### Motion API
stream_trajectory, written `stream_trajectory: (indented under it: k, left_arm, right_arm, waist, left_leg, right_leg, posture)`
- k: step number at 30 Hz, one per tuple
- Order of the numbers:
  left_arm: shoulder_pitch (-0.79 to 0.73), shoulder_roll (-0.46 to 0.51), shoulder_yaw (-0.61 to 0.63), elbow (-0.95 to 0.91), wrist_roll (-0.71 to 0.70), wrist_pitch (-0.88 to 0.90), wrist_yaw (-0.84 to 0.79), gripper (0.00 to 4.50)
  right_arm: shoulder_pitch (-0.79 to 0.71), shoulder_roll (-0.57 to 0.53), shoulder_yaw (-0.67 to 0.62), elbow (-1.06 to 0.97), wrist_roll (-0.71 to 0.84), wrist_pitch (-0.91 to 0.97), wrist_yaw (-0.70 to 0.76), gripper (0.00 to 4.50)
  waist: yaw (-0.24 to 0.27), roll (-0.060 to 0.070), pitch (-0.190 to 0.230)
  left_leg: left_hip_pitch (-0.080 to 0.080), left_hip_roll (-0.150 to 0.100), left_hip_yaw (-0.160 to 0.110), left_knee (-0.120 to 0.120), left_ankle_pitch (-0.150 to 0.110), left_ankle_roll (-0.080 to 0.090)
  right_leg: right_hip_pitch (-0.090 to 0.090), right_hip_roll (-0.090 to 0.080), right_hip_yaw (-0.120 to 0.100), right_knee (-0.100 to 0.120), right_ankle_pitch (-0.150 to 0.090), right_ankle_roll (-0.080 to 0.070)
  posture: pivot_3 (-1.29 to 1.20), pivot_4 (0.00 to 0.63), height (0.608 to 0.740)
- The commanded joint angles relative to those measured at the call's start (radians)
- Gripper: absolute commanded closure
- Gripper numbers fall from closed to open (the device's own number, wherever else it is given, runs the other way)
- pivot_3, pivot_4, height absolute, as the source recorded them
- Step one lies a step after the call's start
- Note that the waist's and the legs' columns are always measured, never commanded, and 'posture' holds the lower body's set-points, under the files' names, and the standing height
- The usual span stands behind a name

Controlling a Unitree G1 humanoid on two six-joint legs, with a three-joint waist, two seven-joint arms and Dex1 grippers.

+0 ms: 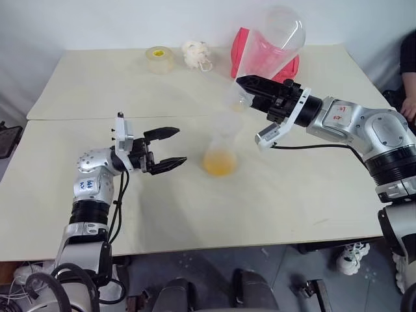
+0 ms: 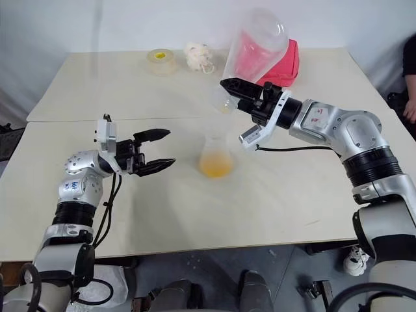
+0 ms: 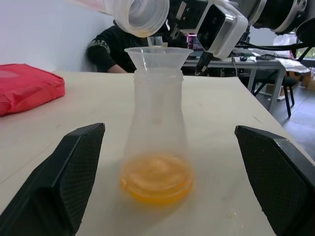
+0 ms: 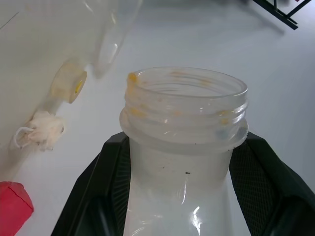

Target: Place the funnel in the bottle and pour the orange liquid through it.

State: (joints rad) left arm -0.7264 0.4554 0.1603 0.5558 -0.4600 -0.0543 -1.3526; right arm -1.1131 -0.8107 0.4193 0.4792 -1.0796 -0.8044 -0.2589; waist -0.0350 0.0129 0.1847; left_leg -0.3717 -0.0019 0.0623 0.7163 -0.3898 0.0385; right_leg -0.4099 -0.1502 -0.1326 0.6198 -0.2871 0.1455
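The funnel [image 3: 158, 55] already sits in the neck of the flask-shaped bottle [image 3: 157, 132], which stands upright on the tabletop [image 1: 292, 195] between the two arms, so the first half of the task looks done. The orange liquid [image 3: 156, 179] lies in a shallow pool at the bottom of that bottle, and the pouring bottle [image 1: 270, 49] held by the right gripper [image 1: 250, 88] appears emptied: it is tipped mouth-down above the funnel, with only orange streaks on its threaded rim (seen closely in the right wrist view). The right fingers [image 4: 110, 191] are clamped on that bottle's neck. The left gripper [image 1: 170, 148] hangs beside the receiving bottle with its fingers spread wide and touching nothing.

Judging from this, the pour is essentially complete. What seems left is to let the last drops fall and to set the emptied bottle back down on the tabletop.
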Motion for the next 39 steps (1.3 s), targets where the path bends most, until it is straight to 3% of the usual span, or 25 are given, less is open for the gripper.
stream_trajectory:
  k: [1, 5, 10, 18, 29, 35, 39]
  left_arm:
    - [0.014, 0.015, 0.014, -0.05, -0.017, -0.014, -0.01, 0.0]
    - [0.028, 0.013, 0.023, -0.078, -0.029, -0.019, 0.002, 0.0]
    - [0.055, 0.017, 0.032, -0.114, -0.036, -0.005, 0.013, 0.0]
    - [0.11, 0.053, 0.045, -0.161, -0.045, 0.039, 0.02, 0.0]
    - [0.13, 0.061, 0.056, -0.202, -0.055, 0.092, 0.084, 0.0]
    - [0.126, 0.056, 0.062, -0.242, -0.092, 0.165, 0.124, 0.0]
    - [0.118, 0.061, 0.063, -0.263, -0.085, 0.217, 0.195, 0.0]
  right_arm:
    - [0.027, 0.012, -0.087, -0.022, 0.17, 0.033, 0.074, 2.05]
    - [0.138, 0.067, -0.207, -0.091, 0.512, 0.177, 0.302, 2.05]
    - [0.269, 0.145, -0.407, -0.268, 0.881, 0.567, 0.518, 2.05]
    - [0.412, 0.249, -0.688, -0.467, 1.328, 1.105, 0.614, 2.05]
    - [0.52, 0.316, -0.785, -0.453, 1.468, 1.203, 0.605, 2.05]
    - [0.552, 0.317, -0.77, -0.491, 1.467, 1.195, 0.612, 0.06]
    - [0.548, 0.313, -0.768, -0.532, 1.485, 1.205, 0.619, 0.02]
  waist:
    - [0.0, 0.0, 0.0]
    - [0.001, 0.0, 0.0]
    - [0.004, 0.0, 0.0]
    - [0.007, 0.0, 0.0]
    - [0.006, 0.0, 0.0]
    - [0.007, 0.0, 0.0]
    - [0.007, 0.0, 0.0]
  left_leg:
    - [0.0, 0.0, 0.0, 0.0, 0.0, 0.0]
    - [0.0, 0.0, 0.0, 0.0, 0.0, 0.0]
    - [0.0, 0.0, -0.002, 0.0, 0.0, 0.0]
    - [0.0, -0.001, -0.006, 0.001, 0.0, 0.0]
    - [0.001, -0.003, -0.004, 0.001, 0.0, 0.0]
    - [0.001, -0.003, -0.005, 0.001, 0.0, 0.0]
    - [0.001, -0.003, -0.004, 0.001, 0.0, 0.0]
  right_leg:
    - [0.0, 0.0, 0.0, 0.0, 0.0, 0.0]
    - [0.0, 0.0, -0.001, 0.0, 0.0, 0.0]
    - [0.0, 0.0, -0.001, 0.0, 0.0, 0.0]
    - [0.001, 0.0, -0.001, 0.001, 0.0, 0.0]
    - [0.0, 0.0, 0.0, 0.001, 0.0, 0.0]
    - [0.001, 0.0, 0.0, 0.001, 0.0, 0.0]
    - [0.001, 0.0, 0.0, 0.001, 0.0, 0.0]
  posture:
    - [0.0, 0.15, 0.74]
    - [0.0, 0.15, 0.74]
    - [0.0, 0.15, 0.74]
    - [0.0, 0.15, 0.74]
    - [0.0, 0.15, 0.74]
    - [0.0, 0.15, 0.74]
    - [0.0, 0.15, 0.74]
